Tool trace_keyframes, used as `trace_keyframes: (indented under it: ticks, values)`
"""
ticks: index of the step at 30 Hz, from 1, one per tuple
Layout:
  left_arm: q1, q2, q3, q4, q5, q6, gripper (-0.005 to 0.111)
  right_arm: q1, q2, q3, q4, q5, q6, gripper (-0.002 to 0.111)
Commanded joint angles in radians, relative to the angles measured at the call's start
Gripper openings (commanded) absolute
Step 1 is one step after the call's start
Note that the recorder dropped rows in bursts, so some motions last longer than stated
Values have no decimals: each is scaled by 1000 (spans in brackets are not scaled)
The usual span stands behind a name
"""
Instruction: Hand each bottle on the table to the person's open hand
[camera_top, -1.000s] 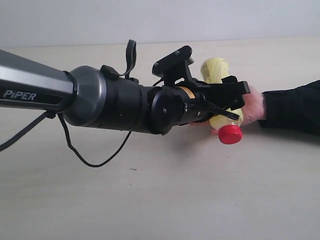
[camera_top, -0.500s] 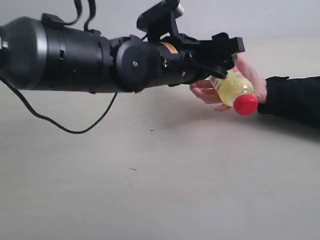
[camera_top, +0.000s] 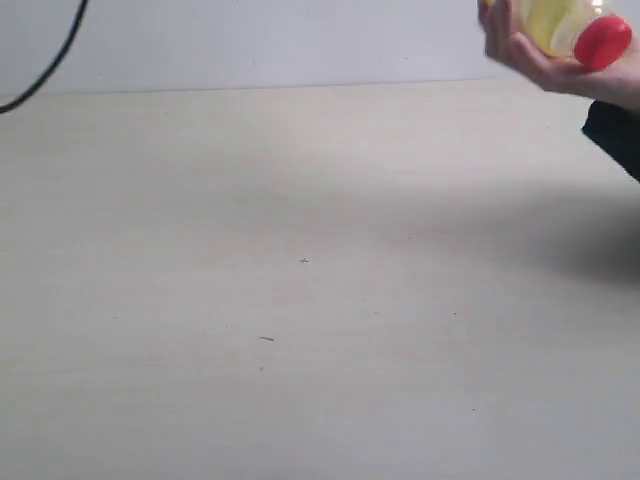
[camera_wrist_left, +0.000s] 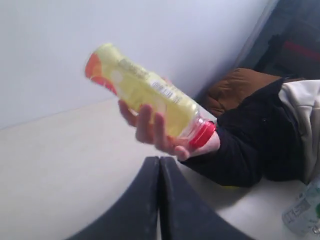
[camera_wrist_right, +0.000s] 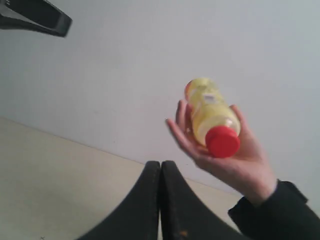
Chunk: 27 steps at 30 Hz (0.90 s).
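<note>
The yellow bottle with a red cap (camera_top: 565, 25) lies in the person's hand (camera_top: 530, 55), raised above the pale beige table (camera_top: 300, 300) at the far right. The same yellow bottle (camera_wrist_left: 145, 92) (camera_wrist_right: 210, 117) shows in both wrist views, held by the hand (camera_wrist_right: 235, 162) well away from my grippers. My left gripper (camera_wrist_left: 159, 160) is shut with nothing between its fingers. My right gripper (camera_wrist_right: 160, 163) is shut and empty too. Neither gripper shows in the exterior view. A small clear bottle with a green label (camera_wrist_left: 304, 212) peeks in at the left wrist view's edge.
The person's black sleeve (camera_top: 615, 135) reaches in from the right. A black cable (camera_top: 50, 55) hangs at the upper left. A white wall (camera_top: 250, 40) runs behind the table. A brown cushion (camera_wrist_left: 240, 87) sits beyond the person's arm.
My left arm has pulled out of the exterior view, leaving the yellow bottle in the person's hand. The hand has lifted the bottle up and to the right.
</note>
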Motion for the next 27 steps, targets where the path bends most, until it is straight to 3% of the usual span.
trace_keyframes:
  ticks: [1, 6, 12, 18, 27]
  values:
    - [-23, -172, 175, 21, -77, 65, 0, -3, -4, 2, -1, -8, 1, 0]
    - [-37, -420, 529, 21, -279, 60, 0, -3, -4, 2, -1, -8, 1, 0]
    - [-37, -687, 765, 17, -267, 34, 0, -3, -4, 2, -1, -8, 1, 0]
    - [-37, -880, 872, 14, -267, 36, 0, -3, -4, 2, -1, -8, 1, 0]
    - [-37, -949, 897, 16, -268, 36, 0, -3, -4, 2, -1, -8, 1, 0]
